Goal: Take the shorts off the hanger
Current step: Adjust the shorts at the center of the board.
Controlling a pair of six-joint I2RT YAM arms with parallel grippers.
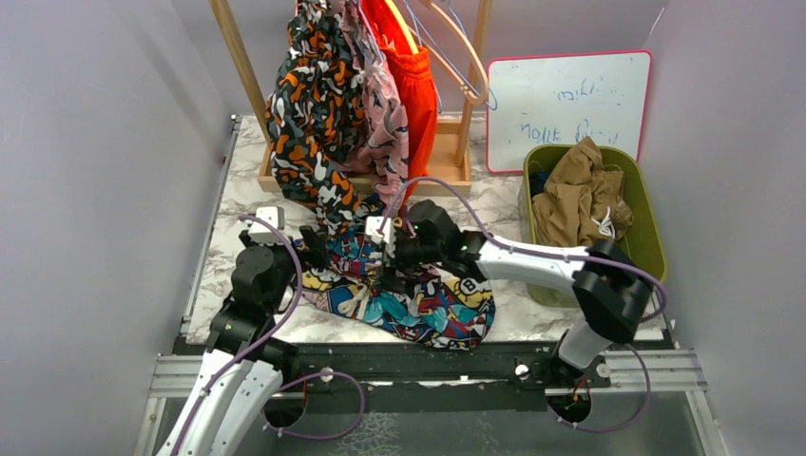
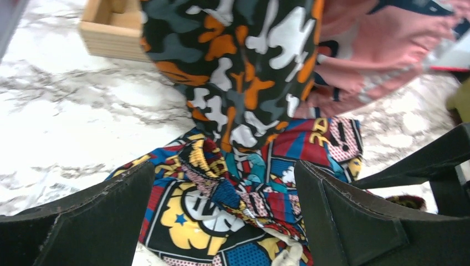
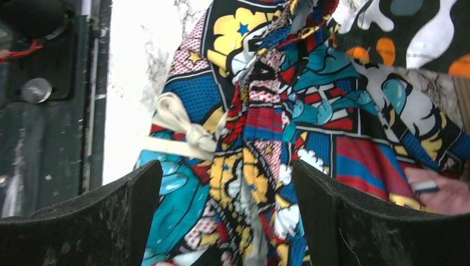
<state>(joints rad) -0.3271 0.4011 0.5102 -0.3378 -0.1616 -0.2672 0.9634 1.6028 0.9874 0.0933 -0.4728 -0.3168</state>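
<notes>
The multicolour comic-print shorts [image 1: 423, 306] lie crumpled on the marble table, with no hanger on them that I can see. My left gripper [image 1: 316, 239] is open high above their left end; in the left wrist view [image 2: 224, 166] the bunched waistband [image 2: 216, 177] lies between the spread fingers. My right gripper [image 1: 392, 271] is open over their middle; in the right wrist view [image 3: 226, 166] the fabric [image 3: 260, 138] and white drawstring [image 3: 180, 124] lie between its fingers. Black-orange-white blotch shorts [image 1: 314, 104], pink print shorts [image 1: 382, 119] and bright orange shorts [image 1: 416, 81] hang on the rack.
The wooden rack's base [image 1: 447, 176] stands at the back of the table, with empty hangers [image 1: 461, 47] on it. A green bin [image 1: 651, 228] at the right holds tan shorts [image 1: 580, 199] and navy fabric [image 1: 544, 182]. A whiteboard [image 1: 570, 95] leans behind it.
</notes>
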